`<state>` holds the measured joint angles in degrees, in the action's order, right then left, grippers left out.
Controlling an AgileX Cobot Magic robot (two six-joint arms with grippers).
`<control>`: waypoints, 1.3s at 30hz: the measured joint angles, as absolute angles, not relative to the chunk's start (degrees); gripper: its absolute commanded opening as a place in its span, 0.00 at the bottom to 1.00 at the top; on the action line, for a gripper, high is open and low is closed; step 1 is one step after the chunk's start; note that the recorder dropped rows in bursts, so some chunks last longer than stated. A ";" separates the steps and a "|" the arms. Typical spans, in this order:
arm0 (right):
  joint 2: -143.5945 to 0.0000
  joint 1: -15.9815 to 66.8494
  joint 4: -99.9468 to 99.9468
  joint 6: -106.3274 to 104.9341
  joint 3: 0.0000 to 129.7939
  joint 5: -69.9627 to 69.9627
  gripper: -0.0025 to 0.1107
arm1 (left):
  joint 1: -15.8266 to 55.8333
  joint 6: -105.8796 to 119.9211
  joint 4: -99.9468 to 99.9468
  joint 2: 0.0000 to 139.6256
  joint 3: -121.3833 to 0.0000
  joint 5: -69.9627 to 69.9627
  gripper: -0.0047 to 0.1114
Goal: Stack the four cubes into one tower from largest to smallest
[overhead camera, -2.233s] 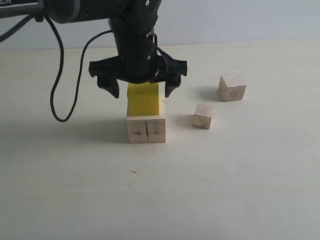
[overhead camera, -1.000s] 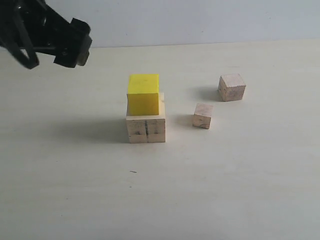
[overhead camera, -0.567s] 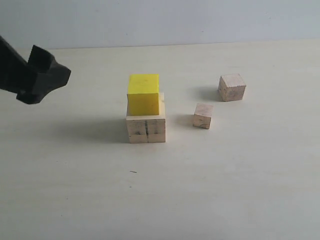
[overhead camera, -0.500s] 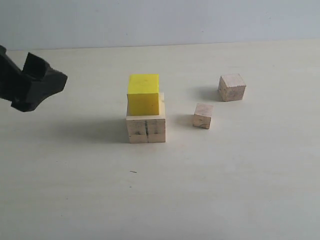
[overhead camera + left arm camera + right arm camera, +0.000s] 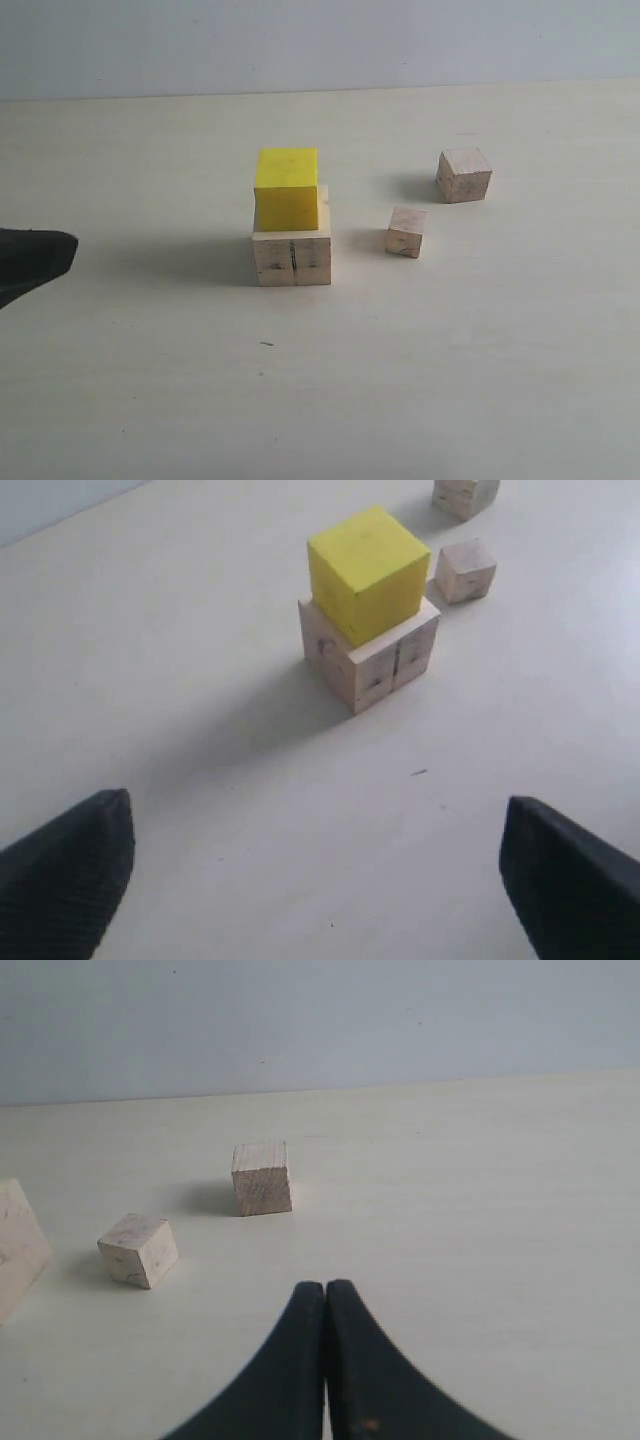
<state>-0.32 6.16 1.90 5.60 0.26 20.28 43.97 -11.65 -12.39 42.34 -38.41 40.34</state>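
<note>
Yellow cube [image 5: 286, 188] atop large cube [image 5: 292, 258]; medium cube [image 5: 464, 175], small cube [image 5: 407, 231] apart at right. Left gripper [image 5: 315, 830] spread wide, empty; right gripper [image 5: 326, 1300] closed, empty.

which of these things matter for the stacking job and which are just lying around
Job: large wood cube, yellow cube on top of it, medium wood cube, small wood cube.
Lying about: only a small dark speck on the table.

The yellow cube [image 5: 286, 185] atop the large wood cube [image 5: 292, 258] is the one tall obstacle — bare table [image 5: 450, 380] lies open around it except on the right. To its right the small cube [image 5: 406, 232] stands near, leaving a narrow gap; the medium cube [image 5: 464, 175] sits farther back, free on every side.
</note>
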 measured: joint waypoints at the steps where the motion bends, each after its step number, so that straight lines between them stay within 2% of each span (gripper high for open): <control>1: -0.32 6.16 1.90 5.60 0.26 20.28 0.02 | 43.97 -10.62 -11.66 41.43 -37.87 40.44 0.85; 15: -1.47 6.16 1.90 5.60 3.99 20.91 0.02 | 43.97 -6.27 -5.84 24.94 -29.58 40.64 0.85; 31: -28.41 6.16 1.82 5.60 19.00 20.56 0.02 | 43.97 -6.27 -5.73 12.59 -27.48 38.62 0.85; 39: -31.42 6.16 1.82 5.60 19.94 19.86 0.02 | 43.97 -6.27 -6.07 10.25 -26.73 37.63 0.85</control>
<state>-31.42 6.16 1.82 5.60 19.94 19.86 43.97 -6.27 -6.07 10.25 -26.73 37.63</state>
